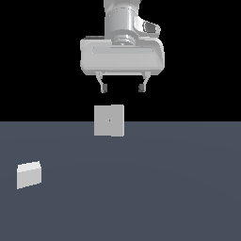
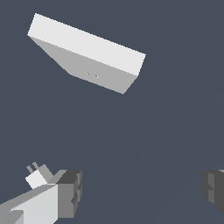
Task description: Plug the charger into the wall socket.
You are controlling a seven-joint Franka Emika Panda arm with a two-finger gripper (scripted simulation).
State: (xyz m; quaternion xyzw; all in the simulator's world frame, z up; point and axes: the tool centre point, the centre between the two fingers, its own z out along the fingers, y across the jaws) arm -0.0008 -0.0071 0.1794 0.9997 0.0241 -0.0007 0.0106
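Hanging high above the floor, the gripper (image 1: pixel 122 87) is being held wide open and empty. The charger (image 1: pixel 28 174) is lying well apart from it, toward the exterior view's left, while the wall socket (image 1: pixel 109 120) is standing below it.

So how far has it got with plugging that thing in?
Nothing looks done yet. The charger sits untouched on the floor, far from the wall socket. The gripper hangs open and empty above the socket. Left: reach the charger, grasp it, carry it over, push it in.
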